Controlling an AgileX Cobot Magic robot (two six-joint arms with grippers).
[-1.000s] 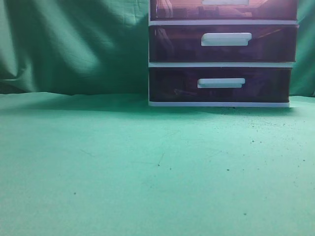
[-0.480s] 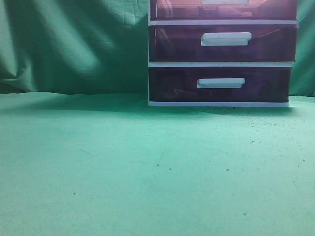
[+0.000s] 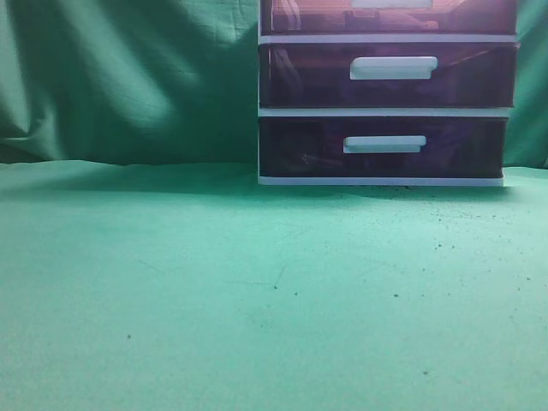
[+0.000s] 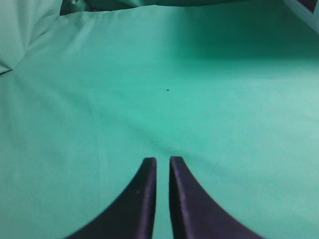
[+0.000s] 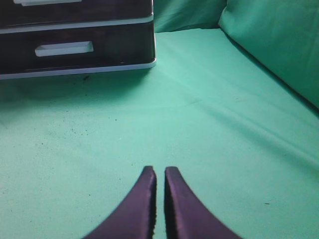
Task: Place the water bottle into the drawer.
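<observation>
Hovering over the green cloth table (image 4: pixel 99 109), the left gripper (image 4: pixel 162 167) and right gripper (image 5: pixel 159 175) are nearly closed and empty. Nothing has shifted over the last second. The topmost dark purple-brown translucent drawer (image 3: pixel 390 17) looks shut; no water bottle shows.

Dark, curved, tapering pincer (image 4: pixel 162 162) fingers

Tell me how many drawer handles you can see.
3: top drawer handle, cut off at the frame's upper edge; middle handle; bottom handle.
</observation>
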